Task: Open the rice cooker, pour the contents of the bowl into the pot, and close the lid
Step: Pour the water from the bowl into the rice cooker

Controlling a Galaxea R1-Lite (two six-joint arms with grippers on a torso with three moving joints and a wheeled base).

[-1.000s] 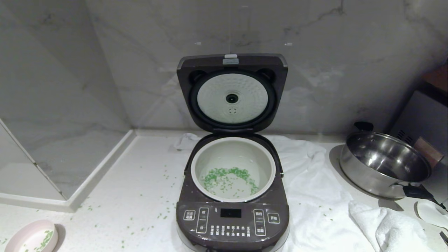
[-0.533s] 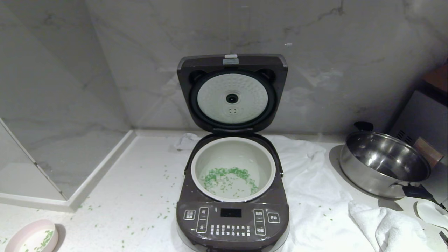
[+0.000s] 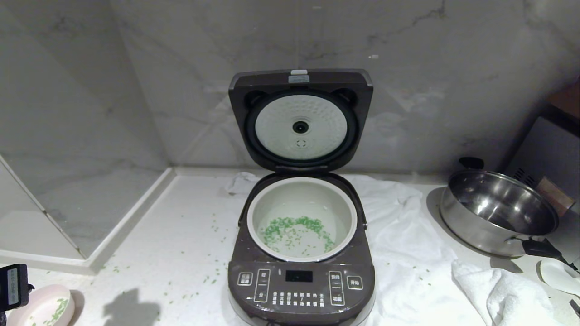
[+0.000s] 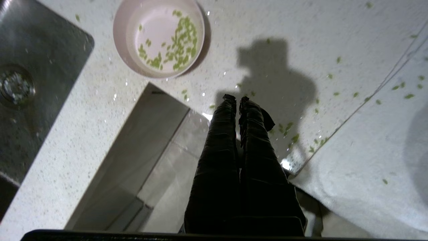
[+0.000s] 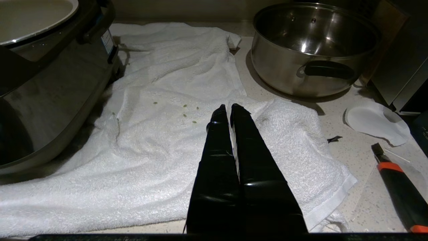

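The rice cooker (image 3: 299,283) stands open at the middle of the counter, its lid (image 3: 300,80) upright against the wall. Its pot (image 3: 301,194) holds green contents (image 3: 294,228) in water. The pink bowl (image 3: 28,299) sits at the counter's near left corner, a few green bits (image 4: 179,47) still in it. In the left wrist view the bowl (image 4: 153,23) lies ahead of my left gripper (image 4: 236,98), which hovers shut and empty above the counter. My right gripper (image 5: 230,107) is shut and empty over the white towel (image 5: 160,140), right of the cooker (image 5: 50,83).
Green bits are scattered over the counter (image 3: 181,235). A steel pan (image 3: 496,210) with black handles stands at the right beside the towel. A sink (image 4: 30,83) lies left of the bowl. A small white dish (image 5: 378,122) and an orange-black tool (image 5: 398,187) lie at the far right.
A black part of my left arm has come into the head view at the lower left edge, beside the bowl, and throws a new shadow on the counter. Cooker and bowl have not moved.
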